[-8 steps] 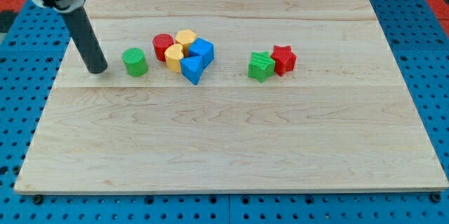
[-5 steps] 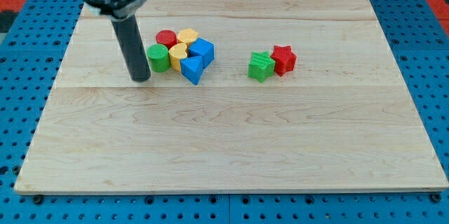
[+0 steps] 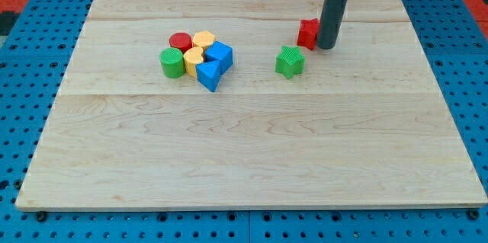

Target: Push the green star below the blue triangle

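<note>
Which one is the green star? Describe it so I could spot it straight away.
On the wooden board, look right of the tight cluster of blocks. The green star sits alone there, below and left of the red block beside my tip. The other green block is round and touches the cluster.

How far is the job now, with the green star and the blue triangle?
Done: nothing yet; the green star sits to the view's right of the blue triangle, not below it. In hand: my tip is beside the red block, up-right of the star. Left: push the star left and down.
</note>
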Controlling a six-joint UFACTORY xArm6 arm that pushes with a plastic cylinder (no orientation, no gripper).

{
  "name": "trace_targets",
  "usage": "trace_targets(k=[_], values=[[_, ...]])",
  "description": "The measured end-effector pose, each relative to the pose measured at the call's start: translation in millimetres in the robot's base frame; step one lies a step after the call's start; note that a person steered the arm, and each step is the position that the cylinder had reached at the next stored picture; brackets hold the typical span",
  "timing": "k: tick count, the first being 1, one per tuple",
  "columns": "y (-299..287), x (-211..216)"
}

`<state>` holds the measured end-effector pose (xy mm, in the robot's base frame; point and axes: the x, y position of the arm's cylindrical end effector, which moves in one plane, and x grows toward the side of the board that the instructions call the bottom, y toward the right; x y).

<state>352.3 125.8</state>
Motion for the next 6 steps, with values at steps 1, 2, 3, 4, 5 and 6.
trace_targets(k=[1,2,3,4,5,6], values=[[-19.9,39.3],[-43.5,47.7],[-42.4,18.1],[-70.3,45.2],[-66.8,22.7],[-68.6,-9.5]])
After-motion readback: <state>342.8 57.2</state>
